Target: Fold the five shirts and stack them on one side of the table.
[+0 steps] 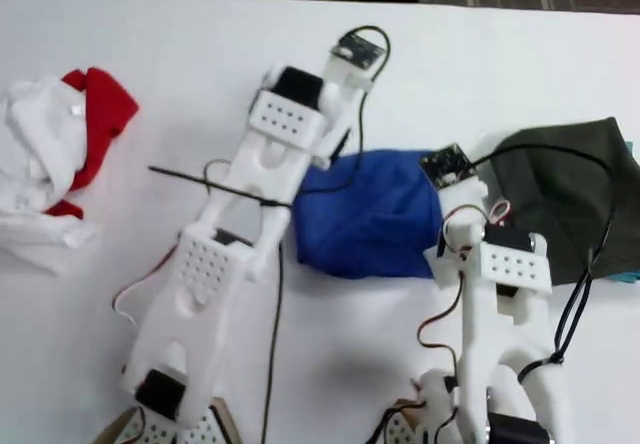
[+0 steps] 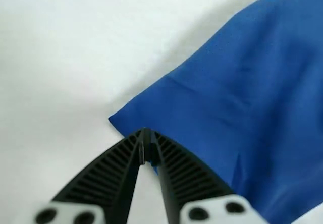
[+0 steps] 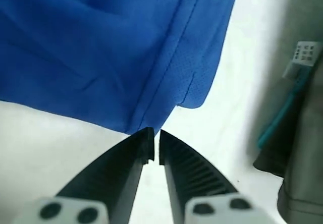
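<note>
A blue shirt [image 1: 370, 214] lies folded in the middle of the white table [image 1: 200, 54]. My left gripper [image 1: 335, 156] is at its upper left edge. In the left wrist view its fingers [image 2: 145, 144] are shut, pinching a corner of the blue shirt [image 2: 242, 93]. My right gripper [image 1: 447, 192] is at the shirt's right edge. In the right wrist view its fingers [image 3: 151, 144] are closed to a thin slit on the hem of the blue shirt [image 3: 101, 47].
A dark green shirt [image 1: 570, 194] lies at the right edge over a teal one [image 1: 625, 276]; its label [image 3: 305, 52] is visible beside the blue hem. A white shirt [image 1: 40, 154] and a red shirt [image 1: 105, 114] are heaped at the far left.
</note>
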Robot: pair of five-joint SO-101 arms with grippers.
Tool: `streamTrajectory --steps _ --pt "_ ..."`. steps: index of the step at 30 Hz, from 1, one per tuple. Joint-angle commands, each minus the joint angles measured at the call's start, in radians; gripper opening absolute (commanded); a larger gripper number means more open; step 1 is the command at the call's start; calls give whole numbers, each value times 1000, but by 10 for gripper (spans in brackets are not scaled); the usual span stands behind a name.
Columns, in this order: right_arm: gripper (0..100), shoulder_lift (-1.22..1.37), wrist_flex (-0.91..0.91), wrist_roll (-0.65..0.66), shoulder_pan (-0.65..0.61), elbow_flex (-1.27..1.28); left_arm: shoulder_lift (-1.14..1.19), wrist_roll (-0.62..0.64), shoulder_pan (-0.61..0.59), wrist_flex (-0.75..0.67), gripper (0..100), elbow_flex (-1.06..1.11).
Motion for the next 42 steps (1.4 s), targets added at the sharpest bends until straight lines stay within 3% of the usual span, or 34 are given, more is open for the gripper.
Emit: streamTrajectory --steps 1,12,21,28,34,42 --pt "21 -28 -19 -3 -4 -14 -8 3 6 -12 26 -2" --pt "20 -18 -56 -94 -163 23 198 -3 -49 -104 26 -12" --pt "20 -18 -236 29 -105 241 224 -5 -150 -123 26 -12" --pt "20 -18 -294 127 24 244 224 -5 -160 -117 26 -12" --pt "20 -19 -343 126 30 233 216 -5 -155 -95 26 -35" --pt "20 -67 -168 81 41 52 196 -3 -161 52 26 -288"
